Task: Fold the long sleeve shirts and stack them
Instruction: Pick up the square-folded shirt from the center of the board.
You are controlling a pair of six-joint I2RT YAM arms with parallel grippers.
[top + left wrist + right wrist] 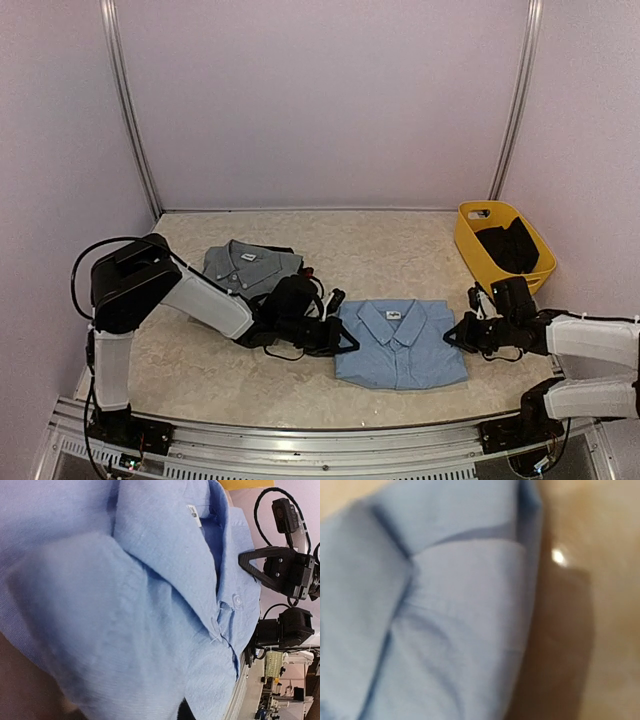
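Light blue shirt (400, 345): folded flat. Left gripper (348, 338), right gripper (452, 335) at opposite edges (opening, hold: cannot tell).

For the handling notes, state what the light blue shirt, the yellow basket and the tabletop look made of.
Light blue shirt: woven cloth, probably cotton, matte; fine weave and soft creases show close up. Yellow basket: moulded plastic, smooth, slight sheen. Tabletop: beige mottled, stone-look surface; real material unclear.

No text can be read. The light blue shirt (400, 350) bears a small white neck label (194, 516), upper middle of the left wrist view, its dark marks illegible.
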